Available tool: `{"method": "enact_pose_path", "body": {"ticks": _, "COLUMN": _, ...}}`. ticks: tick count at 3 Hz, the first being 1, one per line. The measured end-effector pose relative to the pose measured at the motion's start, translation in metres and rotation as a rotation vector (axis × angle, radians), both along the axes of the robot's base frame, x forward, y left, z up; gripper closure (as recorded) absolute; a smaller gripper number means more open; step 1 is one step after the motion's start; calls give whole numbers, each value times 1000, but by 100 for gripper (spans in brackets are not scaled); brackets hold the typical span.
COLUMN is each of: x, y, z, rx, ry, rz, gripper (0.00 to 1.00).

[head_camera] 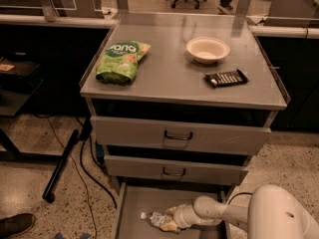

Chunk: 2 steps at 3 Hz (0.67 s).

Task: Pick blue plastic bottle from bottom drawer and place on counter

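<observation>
The blue plastic bottle [155,218] is seen lying on its side on the flat grey floor of the bottom drawer [142,197], which is pulled open at the 6 o'clock edge of the frame. Its white cap is pointed toward 9 o'clock, and its pale label cannot be read. The gripper [168,220] is set at the bottle's 3 o'clock end, touching it; whether the bottle has been clamped cannot be told. The gripper is carried on a smooth, rounded white arm [224,213] reaching in from 4 o'clock. Above, two grey metal drawers are shown shut, the upper drawer [149,133] and the middle drawer [144,167], each fitted with a dark loop handle. The counter [169,78], a matt grey metal top with thin raised side rims, is occupied by three items. A crinkled green snack bag [122,61] is placed at its 10 o'clock; white lettering is printed on it, but the word cannot be made out whole. A round, shallow cream bowl [208,49] is placed at 1 o'clock. A flat dark wrapped bar [226,78], its pale print too small to read, is laid at 3 o'clock. A speckled floor [35,148], a black cable [84,168] and the toe of a dark shoe [15,224] are visible at 8 o'clock.
</observation>
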State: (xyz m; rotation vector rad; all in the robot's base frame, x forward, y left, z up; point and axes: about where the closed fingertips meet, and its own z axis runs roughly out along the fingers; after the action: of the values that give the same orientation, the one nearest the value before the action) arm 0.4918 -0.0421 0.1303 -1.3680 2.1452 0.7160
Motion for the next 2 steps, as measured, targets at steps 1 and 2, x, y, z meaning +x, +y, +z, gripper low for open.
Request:
{"method": "enact_pose_path", "body": {"ticks": 1, "x": 0, "y": -2, "z": 11, "rx": 43, "ry": 21, "rz": -28, "gripper": 100}}
{"method": "enact_pose_path", "body": {"ticks": 2, "x": 2, "y": -17, "z": 50, "rx": 76, "ry": 15, "rz": -91, "gripper": 100}}
